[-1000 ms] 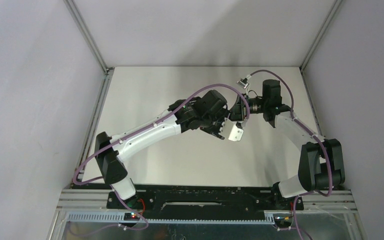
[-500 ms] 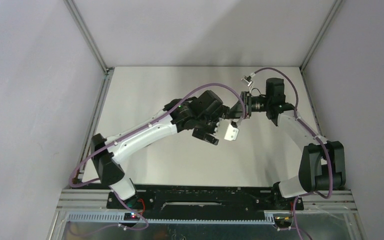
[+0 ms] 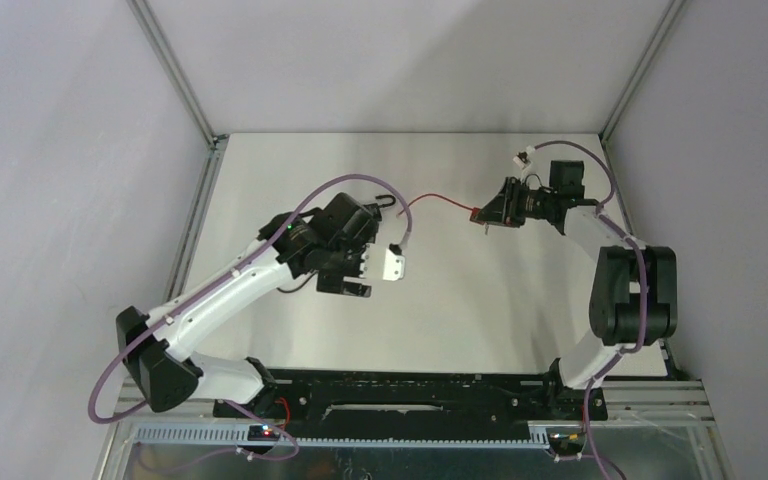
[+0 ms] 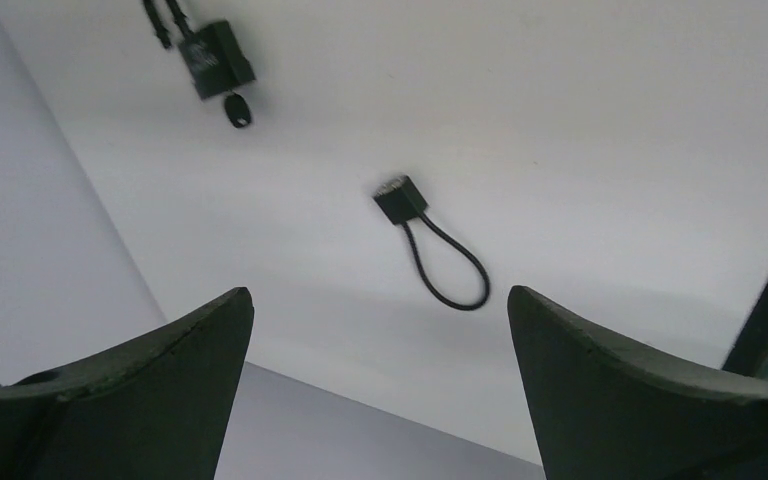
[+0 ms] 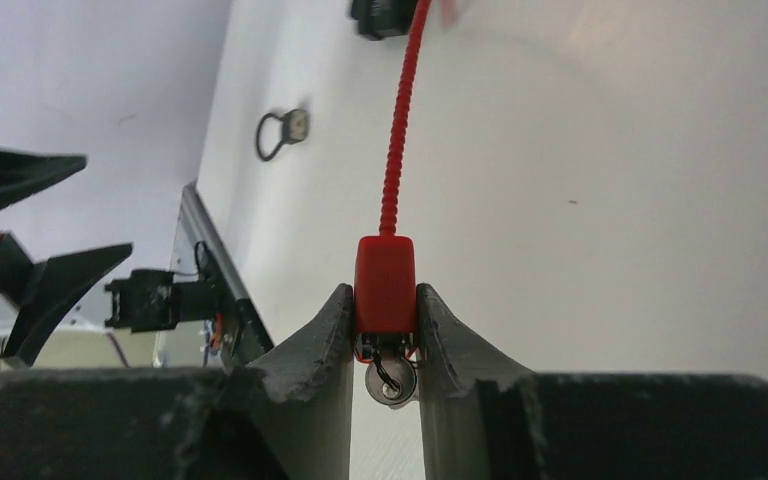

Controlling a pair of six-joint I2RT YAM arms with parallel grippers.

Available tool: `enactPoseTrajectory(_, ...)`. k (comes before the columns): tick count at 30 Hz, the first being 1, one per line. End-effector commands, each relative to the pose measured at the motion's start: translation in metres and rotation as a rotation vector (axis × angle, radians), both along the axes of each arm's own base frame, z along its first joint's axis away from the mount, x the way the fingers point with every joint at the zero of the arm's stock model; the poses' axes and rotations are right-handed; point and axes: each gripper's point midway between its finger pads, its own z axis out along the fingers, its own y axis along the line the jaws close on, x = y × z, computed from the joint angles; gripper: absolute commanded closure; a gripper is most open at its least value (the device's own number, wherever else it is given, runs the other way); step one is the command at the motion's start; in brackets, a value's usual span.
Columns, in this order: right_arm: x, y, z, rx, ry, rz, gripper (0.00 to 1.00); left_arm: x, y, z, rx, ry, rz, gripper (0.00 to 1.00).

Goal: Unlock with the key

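Observation:
My right gripper (image 5: 385,292) is shut on a red lock body (image 5: 385,280), and its silver keyhole end (image 5: 391,381) faces the wrist camera. In the top view this gripper (image 3: 483,213) sits right of centre. The lock's red cable (image 3: 438,203) trails left from it across the table toward a small black piece (image 3: 385,203). My left gripper (image 3: 378,272) stands open and empty, well left of the red lock. In the left wrist view it (image 4: 380,300) points at a small black cable lock; at the upper left is a black lock body (image 4: 218,62) with a dark key head (image 4: 239,110) sticking out of it.
A small black cable lock with a closed loop (image 4: 430,240) lies flat on the white table (image 3: 290,180); the same lock (image 5: 285,130) appears in the right wrist view. Grey walls and metal rails (image 3: 195,230) border the table. The left arm's purple cable (image 3: 405,228) hangs near the red cable's end.
The left gripper opened wide and drew back left, away from the right gripper. The right gripper shifted right with the red lock, and the red cable now lies stretched out.

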Motion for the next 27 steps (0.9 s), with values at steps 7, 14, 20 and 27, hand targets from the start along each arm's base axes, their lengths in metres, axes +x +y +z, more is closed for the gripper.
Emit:
enactPoseTrajectory(7, 0.044, -0.027, -0.063, -0.15, 0.143, -0.155, 1.0, 0.012, 0.02, -0.012, -0.151, -0.02, 0.251, 0.0)
enactPoseTrajectory(14, 0.056, -0.027, -0.099, -0.219, 0.268, -0.147, 0.76, 0.022, 0.001, -0.016, -0.291, 0.035, 0.415, 0.0)
enactPoseTrajectory(20, 0.065, -0.036, -0.119, -0.296, 0.313, -0.149, 0.54, 0.028, 0.004, -0.013, -0.309, 0.014, 0.496, 0.0)
enactPoseTrajectory(27, 0.071, -0.053, -0.11, -0.42, 0.244, -0.157, 0.27, 0.034, 0.038, -0.044, -0.209, 0.032, 0.645, 0.0)
